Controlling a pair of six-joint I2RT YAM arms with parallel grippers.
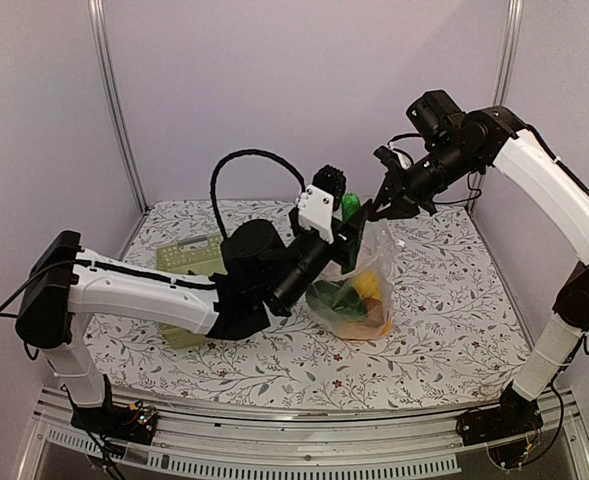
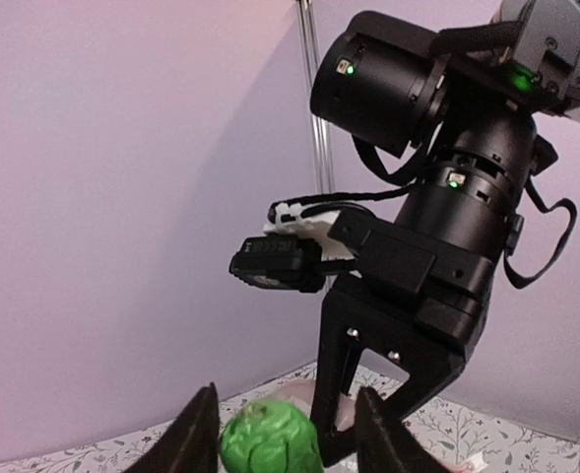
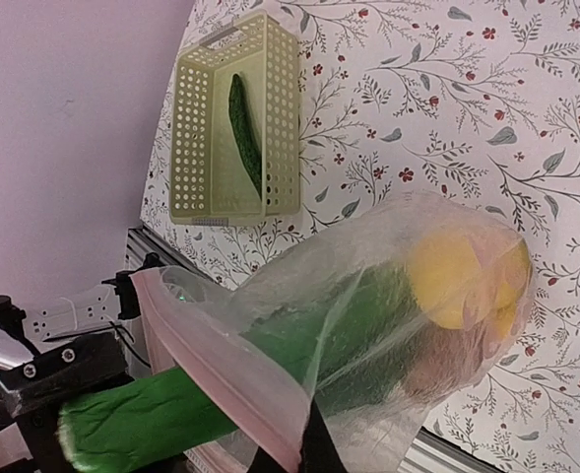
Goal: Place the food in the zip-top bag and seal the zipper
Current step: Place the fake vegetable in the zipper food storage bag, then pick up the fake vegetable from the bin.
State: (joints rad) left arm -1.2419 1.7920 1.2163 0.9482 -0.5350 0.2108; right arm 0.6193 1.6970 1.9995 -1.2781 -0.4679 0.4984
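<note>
Your right gripper (image 3: 291, 445) is clamped on the mouth edge of the zip-top bag (image 3: 398, 222), pinching it right at the pale pink zipper (image 3: 211, 379). The bag hangs from that grip down to the floral tablecloth (image 1: 454, 310).

Your left gripper (image 2: 288, 399) is at the bag's mouth, just beside the right one, with the long green cucumber (image 3: 161, 414) between its fingers. The jaws stand partway apart. In the left wrist view a gap shows between the cucumber's end and one finger, so the hold looks let go, though that view crops the fingers low and I would not swear to it.

The cucumber lies halfway through the mouth: one part is inside the bag, and the other end sticks out toward the left gripper. Deeper in the bag you have the yellow lemons (image 3: 457, 281), with a reddish-brown piece (image 3: 457, 360) just beside them.

The pale green slotted basket (image 3: 196, 118) sits on the cloth well apart from the bag, and a slim dark green vegetable (image 3: 245, 123) lies inside it.
</note>
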